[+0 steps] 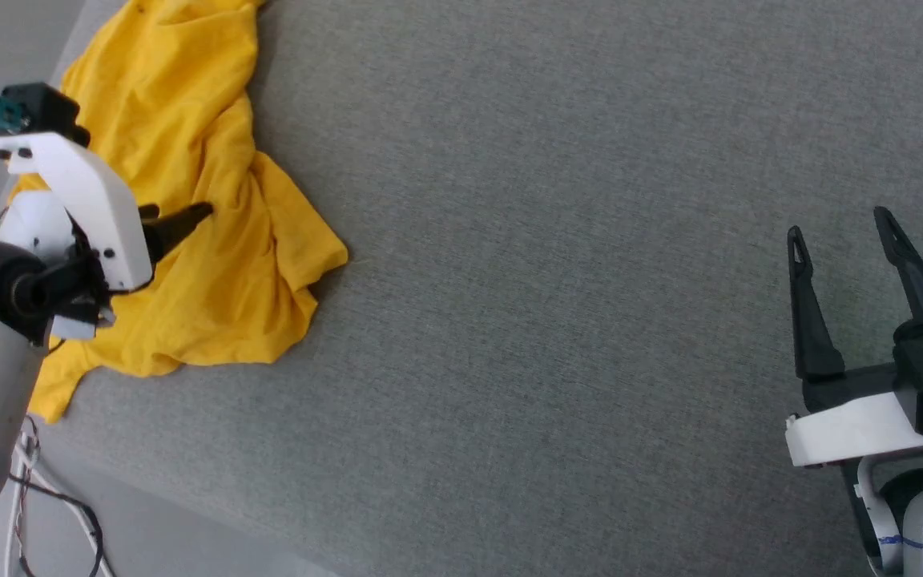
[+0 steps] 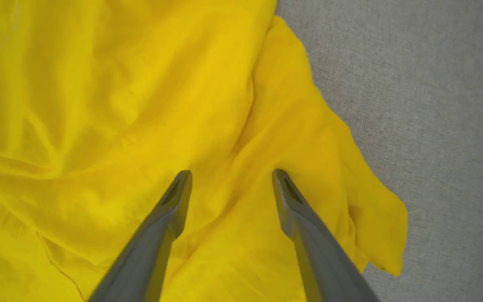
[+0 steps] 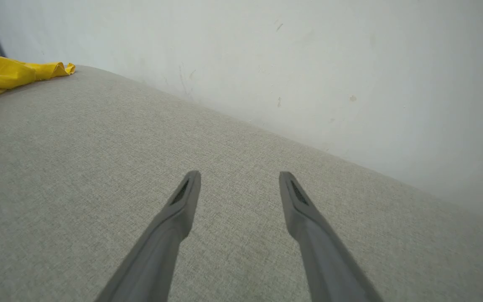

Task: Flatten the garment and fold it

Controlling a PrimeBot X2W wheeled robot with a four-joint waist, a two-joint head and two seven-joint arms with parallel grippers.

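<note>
Garment (image 1: 213,304): soft, rumpled yellow folds.

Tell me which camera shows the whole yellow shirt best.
The head view: the garment lies crumpled with most of its outline visible. The left wrist view gives close-up folds; the right wrist view, a distant edge.

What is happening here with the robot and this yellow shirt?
The robot is at the start of flattening and folding the garment, a yellow T-shirt that lies crumpled at the left of the grey surface. The left gripper is open just above its folds and holds nothing. The right gripper is also open, far to the right over bare surface.
</note>
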